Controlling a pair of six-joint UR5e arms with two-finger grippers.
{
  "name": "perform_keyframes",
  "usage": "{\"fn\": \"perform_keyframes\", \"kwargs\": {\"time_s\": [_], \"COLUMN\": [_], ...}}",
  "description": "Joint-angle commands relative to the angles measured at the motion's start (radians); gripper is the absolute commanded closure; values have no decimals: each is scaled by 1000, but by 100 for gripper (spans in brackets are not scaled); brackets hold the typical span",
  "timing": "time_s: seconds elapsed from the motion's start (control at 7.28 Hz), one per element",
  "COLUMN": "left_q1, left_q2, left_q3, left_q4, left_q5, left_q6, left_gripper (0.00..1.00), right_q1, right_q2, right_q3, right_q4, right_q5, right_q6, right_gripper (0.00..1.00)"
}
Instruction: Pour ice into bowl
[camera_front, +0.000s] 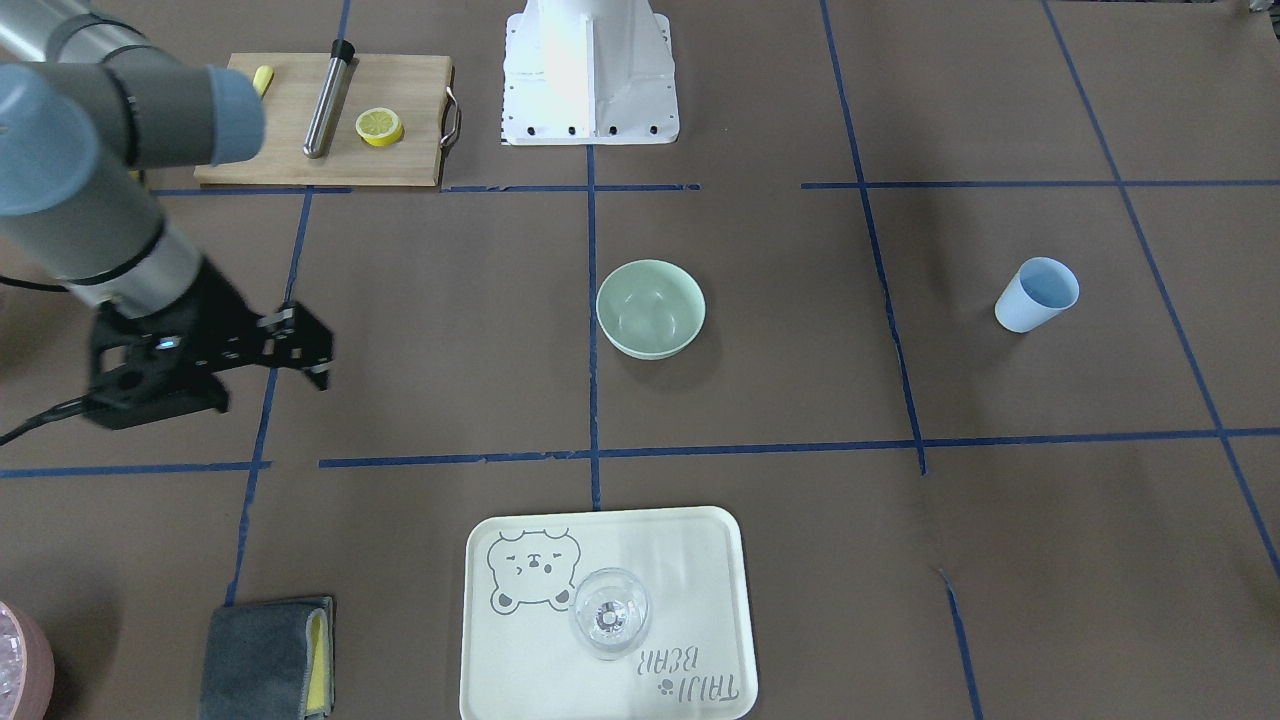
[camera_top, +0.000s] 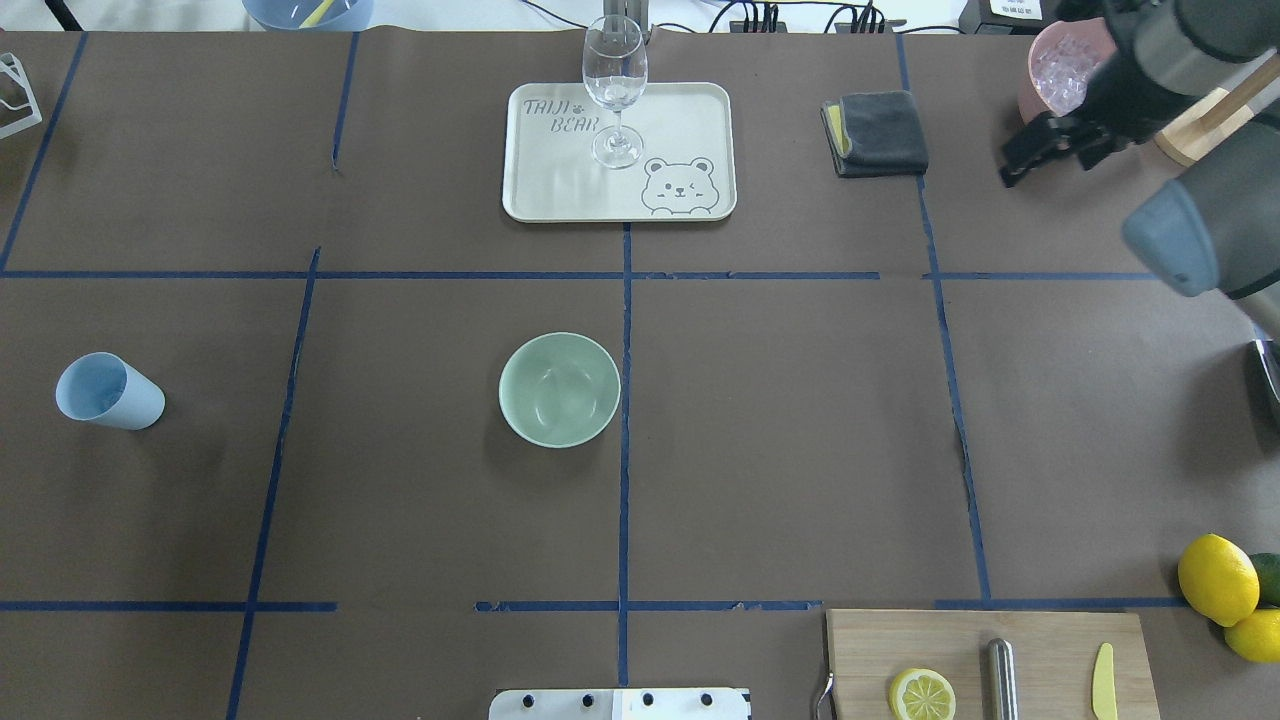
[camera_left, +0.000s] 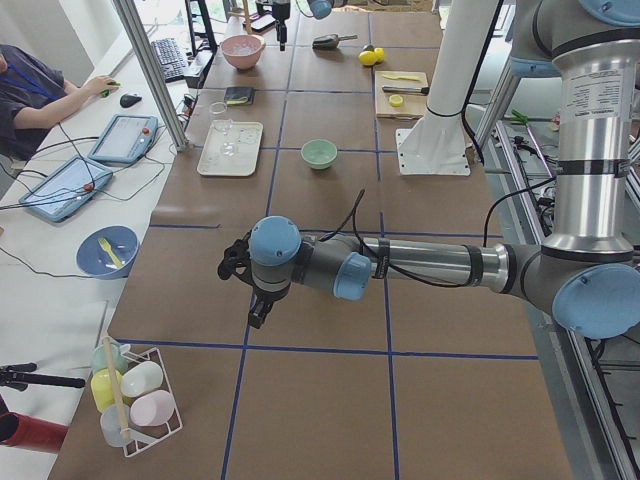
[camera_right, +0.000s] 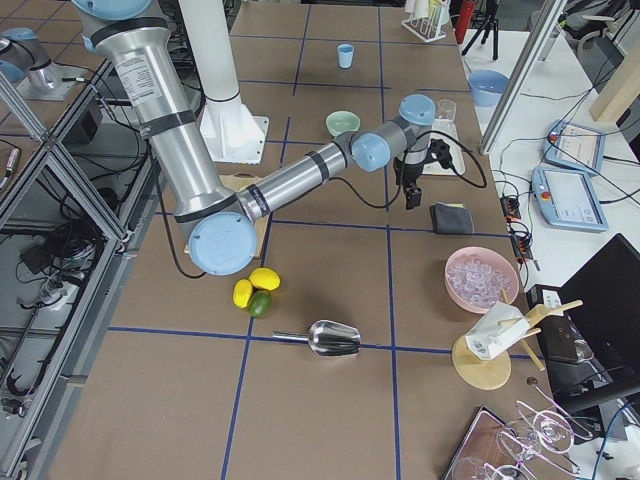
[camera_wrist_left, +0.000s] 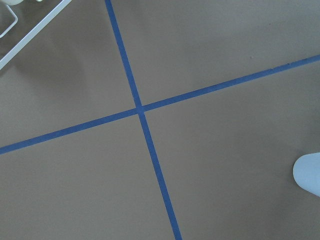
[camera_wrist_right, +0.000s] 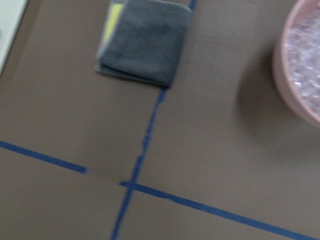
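Observation:
The pale mint-green bowl (camera_front: 650, 308) (camera_top: 559, 389) stands upright near the table's middle, and its inside looks bare. The task's ice is visible in the pink container. A blue cup (camera_front: 1038, 293) (camera_top: 108, 391) stands far off on my left side; its contents do not show. My right gripper (camera_front: 305, 350) (camera_top: 1045, 160) hovers open and holds nothing, far from the bowl, between the grey cloth (camera_top: 880, 133) and the pink container (camera_top: 1060, 70). My left gripper (camera_left: 255, 295) shows only in the exterior left view, low over the table near the cup side; it is open.
A tray (camera_top: 690, 110) with a clear wine glass (camera_top: 614, 85) lies beyond the bowl. The cutting board (camera_top: 1040, 640) carries a lemon half, a metal rod and a yellow knife. Lemons (camera_top: 1217, 578) sit beside it. A metal scoop (camera_right: 335, 340) lies on the table's right end.

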Motion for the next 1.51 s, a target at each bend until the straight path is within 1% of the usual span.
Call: {"fn": "perform_keyframes", "kwargs": {"time_s": [0.0,0.14,0.27,0.41,0.55,0.69,0.82,0.96,1.1,1.24,1.37], "left_q1": [0,0,0,4,56,123,239,362,468,584,707], "left_q2": [-8,-8,-10,-5,19,65,121,134,148,169,212], "left_q3": [-11,0,20,17,23,17,17,15,12,2,-10], "left_q4": [-121,-237,-361,-454,-611,-810,-996,-1121,-1183,-1203,-1234], "left_q5": [-6,-5,-8,-5,10,126,265,329,474,654,840], "left_q6": [-1,-1,-49,-212,-348,-467,-636,-817,-893,-962,-997], "left_gripper": [0,0,0,0,0,0,0,0,0,0,0], "right_q1": [170,217,254,302,305,305,305,305,305,305,305], "right_q2": [-159,-224,-305,-330,-338,-338,-341,-346,-352,-352,-357], "right_q3": [-45,-53,-47,-42,-45,-45,-44,-40,-40,-39,-39], "right_q4": [2,5,26,68,77,77,77,79,80,80,80], "right_q5": [52,47,46,63,79,81,81,83,83,83,83], "right_q6": [-323,-335,-336,-338,-338,-338,-338,-338,-338,-337,-338], "right_gripper": [0,0,0,0,0,0,0,0,0,0,0]}}
